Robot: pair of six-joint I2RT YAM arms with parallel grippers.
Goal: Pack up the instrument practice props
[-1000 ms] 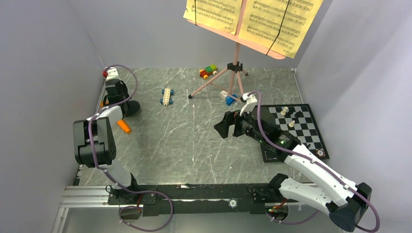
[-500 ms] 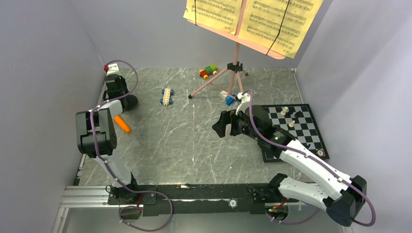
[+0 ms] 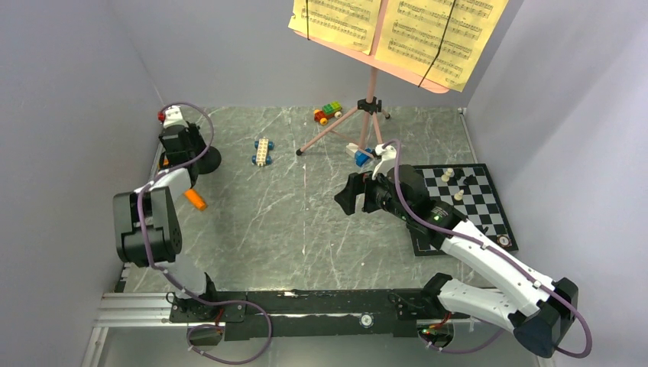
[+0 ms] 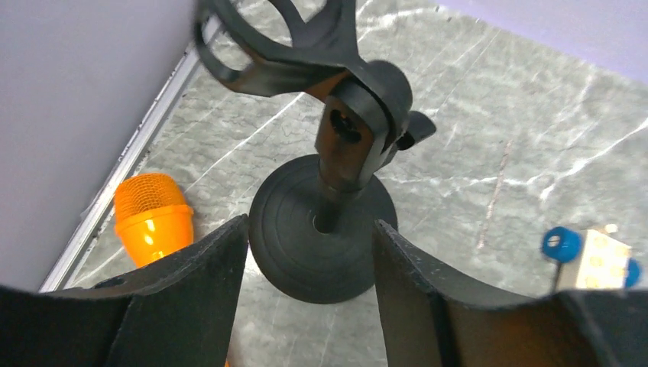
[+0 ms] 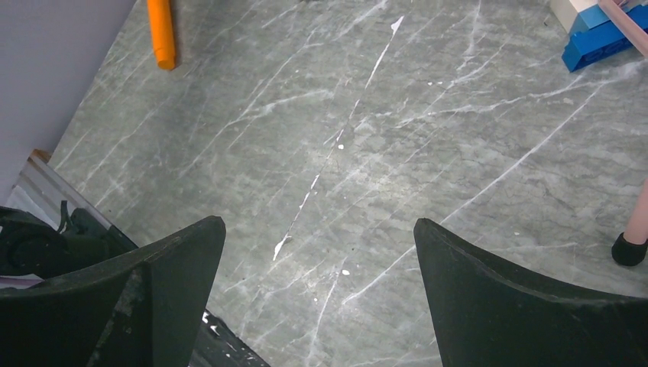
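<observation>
Marble table [image 3: 306, 229]: one microphone [image 3: 196, 199], one mic stand [image 4: 321, 229].

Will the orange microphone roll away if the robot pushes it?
Probably: the orange toy microphone lies on its side and looks round, so it could roll. Its wider head may make it curve. The smooth table probably won't slow it.

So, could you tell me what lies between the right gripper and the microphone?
Only bare table lies between right gripper and microphone, clearest in the top view.
</observation>
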